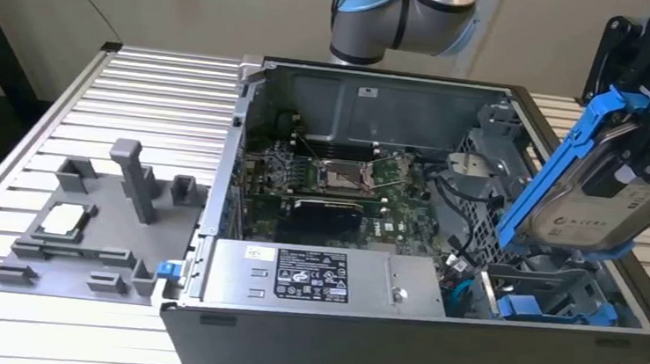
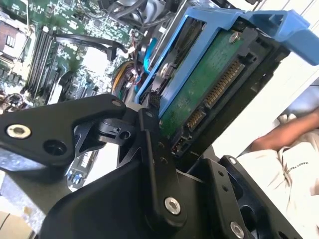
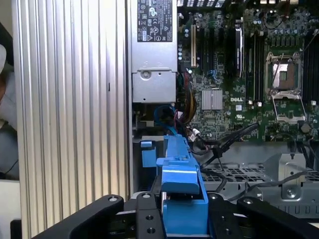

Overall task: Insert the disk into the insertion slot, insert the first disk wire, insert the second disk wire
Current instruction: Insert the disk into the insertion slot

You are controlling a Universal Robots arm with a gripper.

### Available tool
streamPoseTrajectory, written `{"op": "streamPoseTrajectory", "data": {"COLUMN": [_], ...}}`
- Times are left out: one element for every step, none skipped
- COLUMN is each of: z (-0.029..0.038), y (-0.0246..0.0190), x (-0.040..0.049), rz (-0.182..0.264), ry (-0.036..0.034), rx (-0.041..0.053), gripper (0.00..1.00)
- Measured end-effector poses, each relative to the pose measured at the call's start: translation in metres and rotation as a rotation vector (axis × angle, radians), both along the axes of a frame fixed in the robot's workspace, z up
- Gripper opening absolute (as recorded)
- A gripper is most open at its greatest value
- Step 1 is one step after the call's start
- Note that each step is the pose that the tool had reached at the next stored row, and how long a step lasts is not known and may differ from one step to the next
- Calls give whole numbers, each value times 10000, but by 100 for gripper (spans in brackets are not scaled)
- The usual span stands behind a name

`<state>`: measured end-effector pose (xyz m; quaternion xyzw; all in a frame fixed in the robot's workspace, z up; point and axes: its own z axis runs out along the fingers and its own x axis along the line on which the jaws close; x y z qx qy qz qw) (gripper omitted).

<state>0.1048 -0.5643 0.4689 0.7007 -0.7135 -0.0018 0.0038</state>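
My gripper (image 1: 648,153) is shut on the disk (image 1: 594,206), a silver-grey drive with a white label in a bright blue carrier. It holds the disk tilted, its lower end just above the front right corner of the open computer case as seen in the exterior view. Below the disk sits the grey drive cage with the insertion slot (image 1: 545,294), blue parts inside it; the disk is clear of it. The second wrist view shows the disk's green board and connector (image 2: 207,87) between black fingers (image 2: 149,124). In the first wrist view, the blue carrier (image 3: 182,181) points down toward the cage area.
The grey power supply (image 1: 310,278) with its sticker lies beside the cage, with the motherboard (image 1: 349,180) behind. A blue cable (image 1: 460,295) and black cables (image 3: 234,137) lie near the cage. A grey fixture (image 1: 98,224) stands at the exterior view's left. A person's arm (image 2: 284,134) is beyond the case.
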Motion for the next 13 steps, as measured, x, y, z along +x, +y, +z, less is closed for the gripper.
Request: {"op": "streamPoseTrajectory", "data": {"z": [-15, -29, -45, -60, -76, -92, -107, -120, -133, -147, -162, -173, -182], "y": [-2, -3, -3, -5, -8, -10, -11, -12, -13, -14, -15, -16, -16], "x": [11, 18, 23, 29, 34, 37, 40, 43, 46, 50, 56, 69, 85], "rz": [2, 6, 12, 16, 23, 28, 34, 39, 45, 48, 51, 53, 55], "ry": [10, 14, 15, 16, 16, 16, 16, 17, 16, 16, 18, 47, 97], "rx": [2, 1, 1, 1, 1, 0, 1, 1, 5, 13, 15, 15, 15], "gripper": [33, 33, 33, 33, 33, 33, 33, 33, 33, 33, 33, 33, 33]}}
